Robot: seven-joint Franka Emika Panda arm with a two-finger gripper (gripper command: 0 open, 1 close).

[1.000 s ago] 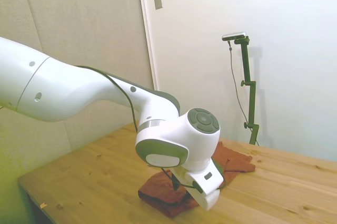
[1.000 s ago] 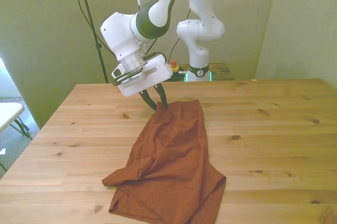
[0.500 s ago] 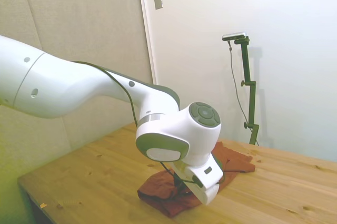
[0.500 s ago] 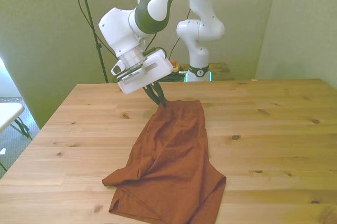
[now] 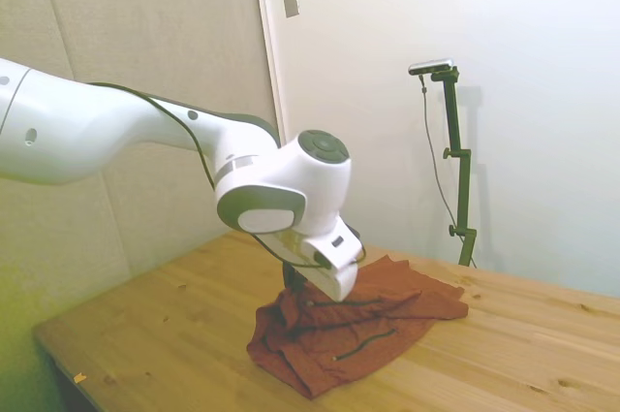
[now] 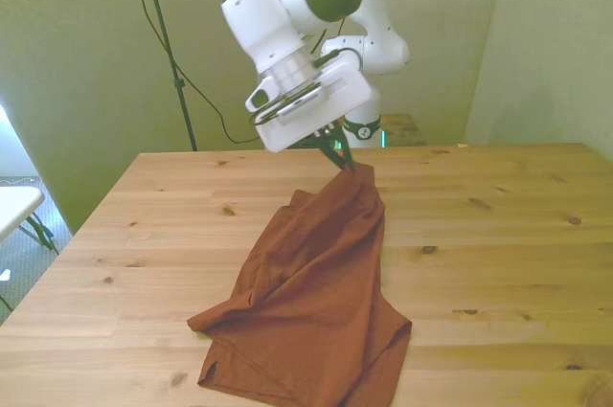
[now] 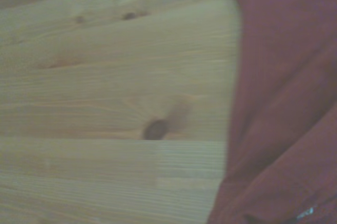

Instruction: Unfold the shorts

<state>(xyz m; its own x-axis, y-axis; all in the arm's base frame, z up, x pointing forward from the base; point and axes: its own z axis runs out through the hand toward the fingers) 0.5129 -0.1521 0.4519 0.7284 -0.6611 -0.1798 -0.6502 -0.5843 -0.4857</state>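
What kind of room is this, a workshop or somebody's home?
Most likely a robotics lab. A white robot arm works over a bare wooden table, its pincer pinching rust-brown shorts, with plain padded wall panels behind.

The shorts (image 6: 316, 292) are seen as soft, matt cloth, creased into folds, with thin dark zipper lines. The table (image 6: 498, 235) beneath the shorts is made of pale planked wood, smooth, with dark knots. The arm (image 5: 281, 189) is shelled in glossy white plastic.
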